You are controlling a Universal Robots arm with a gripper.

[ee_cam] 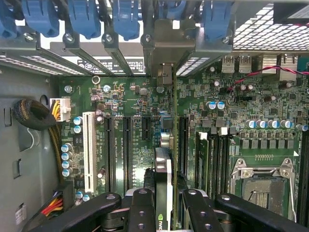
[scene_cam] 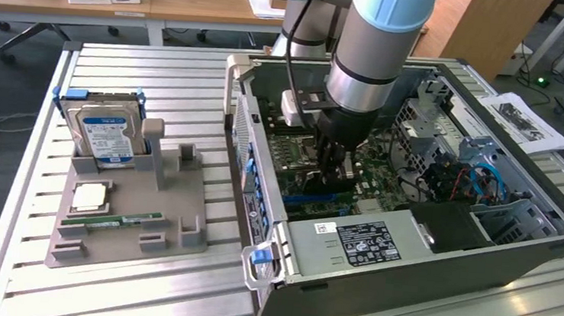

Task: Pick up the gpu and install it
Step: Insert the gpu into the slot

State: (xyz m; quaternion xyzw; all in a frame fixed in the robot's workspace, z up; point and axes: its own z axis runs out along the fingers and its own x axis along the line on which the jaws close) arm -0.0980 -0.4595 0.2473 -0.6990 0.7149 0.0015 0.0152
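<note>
The arm is reaching down into the open computer case (scene_cam: 521,225), which is lying on its side on the slatted metal tabletop (scene_cam: 166,79). The gripper (scene_cam: 337,170) is hanging low over the green motherboard (scene_cam: 303,148), near the middle of the case.

In the wrist view the gripper (ee_cam: 166,192) is holding the gpu (ee_cam: 163,164) by its two faces. Its black fingers (ee_cam: 141,208) are pressing in from either side at a middling width (about as wide as the card is thick). The gpu is standing on edge, upright, with its thin pale rim facing the camera. It is sitting over the motherboard (ee_cam: 135,96) among the row of black slots (ee_cam: 126,145), with the white slot (ee_cam: 88,150) off to one side and the processor socket (ee_cam: 263,183) off to the other. Whether its lower edge is touching a slot I cannot tell.

On the exterior view's left, well apart from the case, a gray tray (scene_cam: 154,216) is resting on the tabletop. It is carrying the hard drive (scene_cam: 105,135), which is standing upright at its far end, a square chip (scene_cam: 89,196) lying flat nearer, and the slim green memory stick (scene_cam: 113,222) just in front of that.
</note>
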